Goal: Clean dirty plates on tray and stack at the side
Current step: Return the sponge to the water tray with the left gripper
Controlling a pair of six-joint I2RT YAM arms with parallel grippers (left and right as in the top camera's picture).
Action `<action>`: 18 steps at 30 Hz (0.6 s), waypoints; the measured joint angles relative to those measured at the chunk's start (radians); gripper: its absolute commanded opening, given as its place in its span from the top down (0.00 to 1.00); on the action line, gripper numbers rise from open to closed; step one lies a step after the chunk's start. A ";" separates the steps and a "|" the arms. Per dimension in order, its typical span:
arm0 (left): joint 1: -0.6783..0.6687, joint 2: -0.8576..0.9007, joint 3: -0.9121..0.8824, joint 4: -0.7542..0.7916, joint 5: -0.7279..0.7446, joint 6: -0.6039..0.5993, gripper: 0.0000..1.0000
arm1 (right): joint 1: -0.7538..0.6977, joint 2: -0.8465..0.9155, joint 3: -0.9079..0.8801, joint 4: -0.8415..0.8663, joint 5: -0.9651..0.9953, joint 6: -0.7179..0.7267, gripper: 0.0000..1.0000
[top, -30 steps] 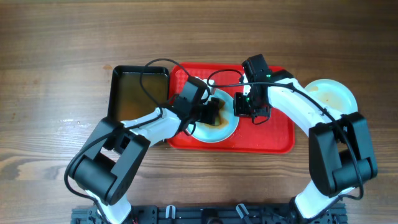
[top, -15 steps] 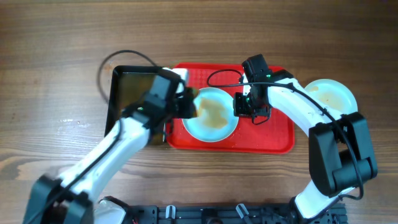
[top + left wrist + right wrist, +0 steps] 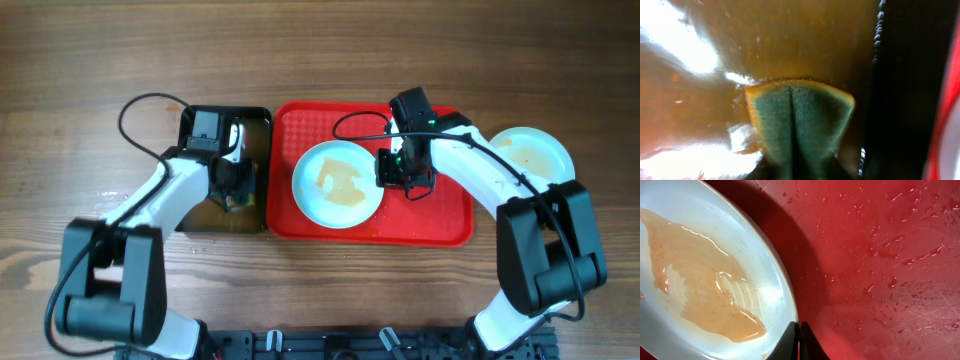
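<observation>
A pale plate (image 3: pixel 338 184) with an orange-brown smear lies on the red tray (image 3: pixel 440 215). My right gripper (image 3: pixel 384 172) is shut on its right rim. The right wrist view shows the closed fingertips (image 3: pixel 799 332) pinching the rim of the plate (image 3: pixel 705 280) over the wet tray floor (image 3: pixel 880 255). A second smeared plate (image 3: pixel 535 152) lies on the table at the right, partly hidden by my right arm. No third plate shows. My left gripper (image 3: pixel 236 190) is over the black tray (image 3: pixel 190 118), opening on a folded green sponge (image 3: pixel 797 120) dipped in brown water.
The black tray stands just left of the red tray, their rims almost touching, and holds brownish water (image 3: pixel 790 40). A black cable loops from my left arm over the table at the back left (image 3: pixel 135 110). Bare wooden table surrounds both trays.
My left gripper has carried the sponge off the plate and leftward into the black tray's water. The smear on the plate is uncovered and thinner. The right arm has not moved.
</observation>
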 measured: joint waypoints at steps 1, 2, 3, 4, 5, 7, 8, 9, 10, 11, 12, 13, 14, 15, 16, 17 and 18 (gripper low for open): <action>0.000 0.011 0.001 0.017 0.003 0.017 0.48 | 0.000 0.000 0.000 0.000 0.000 0.000 0.96; 0.000 0.011 0.001 0.033 0.000 0.024 0.47 | 0.000 0.000 0.000 0.000 0.000 0.000 0.96; 0.000 0.012 0.001 0.049 -0.005 0.026 0.47 | 0.000 0.000 0.000 0.000 0.000 0.000 0.96; 0.000 0.014 0.000 0.076 -0.022 0.028 0.47 | 0.000 0.000 0.000 0.000 0.000 0.000 0.96; 0.000 0.017 0.000 0.089 -0.034 0.028 0.47 | 0.000 0.000 0.000 0.000 0.000 0.000 0.96; 0.000 0.020 0.000 0.107 -0.056 0.028 0.47 | 0.000 0.000 0.000 0.000 0.000 0.000 0.96; 0.000 0.024 0.000 0.114 -0.063 0.028 0.47 | 0.000 0.000 0.000 0.000 0.000 0.000 0.96; 0.000 0.028 0.000 0.119 -0.066 0.028 0.49 | 0.000 0.000 0.000 0.000 0.000 0.000 0.96; 0.000 0.032 0.001 0.124 -0.068 0.029 0.51 | 0.000 0.000 0.000 0.000 0.000 0.000 0.96; 0.000 0.037 0.005 0.126 -0.070 0.031 0.62 | 0.000 0.000 0.000 0.000 0.000 0.000 0.96; 0.000 0.040 0.008 0.129 -0.069 0.031 0.76 | 0.000 0.000 0.000 0.000 0.000 0.000 0.96; 0.000 0.041 0.008 0.132 -0.067 0.035 0.94 | 0.000 0.000 0.000 0.000 0.000 0.000 0.96; 0.000 0.045 0.009 0.137 -0.062 0.036 0.96 | 0.000 0.000 0.000 0.000 0.000 0.000 0.96; 0.000 0.046 0.009 0.138 -0.062 0.035 0.96 | 0.000 0.000 0.000 0.000 0.000 0.000 0.96; 0.000 0.047 0.009 0.138 -0.058 0.038 0.96 | 0.000 0.000 0.000 0.000 0.000 0.000 0.96; 0.000 0.049 0.010 0.140 -0.058 0.039 0.96 | 0.000 0.000 0.000 0.000 0.000 0.000 0.96; 0.000 0.049 0.010 0.140 -0.055 0.039 0.96 | 0.000 0.000 0.000 0.000 0.000 0.000 0.96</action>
